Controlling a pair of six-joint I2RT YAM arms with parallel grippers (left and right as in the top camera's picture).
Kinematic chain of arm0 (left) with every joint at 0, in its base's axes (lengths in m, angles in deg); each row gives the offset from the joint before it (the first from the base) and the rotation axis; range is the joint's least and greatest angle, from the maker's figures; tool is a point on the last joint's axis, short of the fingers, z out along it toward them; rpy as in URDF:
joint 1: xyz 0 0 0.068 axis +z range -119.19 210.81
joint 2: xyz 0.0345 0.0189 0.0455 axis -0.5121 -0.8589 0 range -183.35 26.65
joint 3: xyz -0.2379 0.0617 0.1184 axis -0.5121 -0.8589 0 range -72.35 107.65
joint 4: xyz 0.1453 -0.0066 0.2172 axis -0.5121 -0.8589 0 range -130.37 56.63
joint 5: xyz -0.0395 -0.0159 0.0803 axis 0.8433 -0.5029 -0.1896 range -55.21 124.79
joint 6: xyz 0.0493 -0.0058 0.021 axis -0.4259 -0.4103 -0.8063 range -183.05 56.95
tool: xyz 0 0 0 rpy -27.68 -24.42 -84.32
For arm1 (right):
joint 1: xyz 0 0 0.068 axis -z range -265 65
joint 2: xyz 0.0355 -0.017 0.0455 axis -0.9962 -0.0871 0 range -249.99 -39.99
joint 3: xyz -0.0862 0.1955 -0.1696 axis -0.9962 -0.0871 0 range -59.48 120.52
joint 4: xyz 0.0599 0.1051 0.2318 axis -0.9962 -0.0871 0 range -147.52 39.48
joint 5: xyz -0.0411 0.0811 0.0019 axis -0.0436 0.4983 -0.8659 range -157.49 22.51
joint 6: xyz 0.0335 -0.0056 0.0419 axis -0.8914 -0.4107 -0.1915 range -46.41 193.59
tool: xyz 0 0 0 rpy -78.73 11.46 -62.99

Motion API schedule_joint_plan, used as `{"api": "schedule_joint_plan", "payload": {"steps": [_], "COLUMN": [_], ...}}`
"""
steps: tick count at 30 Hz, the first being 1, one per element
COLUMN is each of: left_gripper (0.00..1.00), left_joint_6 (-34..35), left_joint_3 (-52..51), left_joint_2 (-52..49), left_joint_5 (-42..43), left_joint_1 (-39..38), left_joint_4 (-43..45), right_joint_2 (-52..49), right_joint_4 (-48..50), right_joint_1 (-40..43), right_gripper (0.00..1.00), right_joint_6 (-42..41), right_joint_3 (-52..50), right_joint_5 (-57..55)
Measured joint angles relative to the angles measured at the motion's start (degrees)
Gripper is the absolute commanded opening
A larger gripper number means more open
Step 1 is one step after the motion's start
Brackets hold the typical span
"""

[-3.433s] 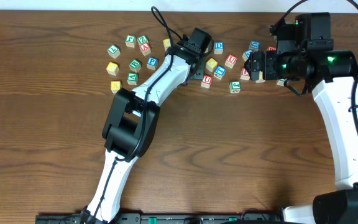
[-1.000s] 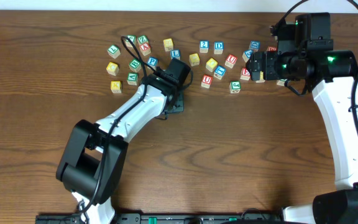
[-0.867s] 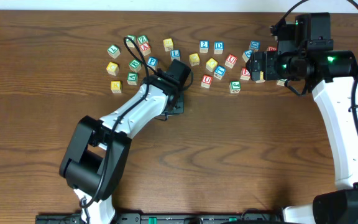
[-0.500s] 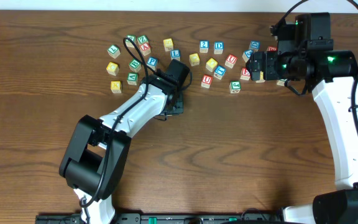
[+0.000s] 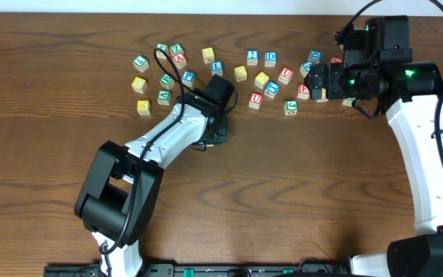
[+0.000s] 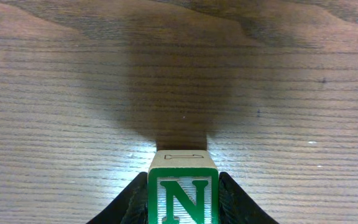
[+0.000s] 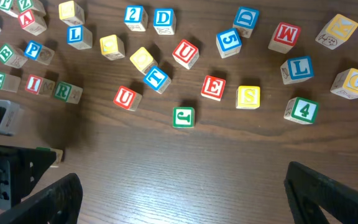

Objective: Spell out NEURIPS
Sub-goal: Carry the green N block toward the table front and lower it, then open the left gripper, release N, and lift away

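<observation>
My left gripper (image 6: 183, 200) is shut on a wooden block with a green N (image 6: 183, 190) and holds it at or just above the bare wood. In the overhead view it (image 5: 214, 132) sits just in front of the scattered letter blocks. My right gripper (image 7: 182, 193) is open and empty above the table, at the right end of the block cluster (image 5: 314, 79). Its view shows a red U (image 7: 185, 53), a second red U (image 7: 125, 98), a red E (image 7: 213, 87), a yellow S (image 7: 248, 97), a green R (image 7: 63, 91), a red I (image 7: 34, 83) and a blue P (image 7: 33, 50).
Several more letter and number blocks lie along the far side of the table, such as a green J (image 7: 183, 116), a blue L (image 7: 299, 68) and a green 4 (image 7: 303, 109). Bare wood (image 5: 283, 192) fills the middle and front.
My left arm has drawn back from the block cluster toward the front with the N block. Over the last second it has barely moved. The right arm has stayed still.
</observation>
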Motion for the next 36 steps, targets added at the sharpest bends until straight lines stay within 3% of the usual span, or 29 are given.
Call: {"api": "schedule_joint_plan", "payload": {"steps": [13, 19, 31, 36], "left_gripper": [0.33, 0.47, 0.47, 0.57], "left_joint_6": [-0.1, -0.7, -1.2, -2.1], "left_joint_3": [0.0, 0.0, 0.2, 2.8], "left_joint_2": [-0.7, -0.7, -0.8, -0.7], "left_joint_5": [0.3, 0.5, 0.9, 0.9], "left_joint_1": [0.0, 0.0, 0.0, 0.3], "left_joint_4": [0.7, 0.8, -1.3, -1.6], "right_joint_2": [0.0, 0.0, 0.0, 0.0], "right_joint_4": [0.0, 0.0, 0.0, 0.0], "right_joint_1": [0.0, 0.0, 0.0, 0.0], "right_gripper": [0.99, 0.99, 0.99, 0.99], "right_joint_6": [0.0, 0.0, 0.0, 0.0], "right_joint_3": [0.0, 0.0, 0.0, 0.0], "right_joint_5": [0.0, 0.0, 0.0, 0.0]}}
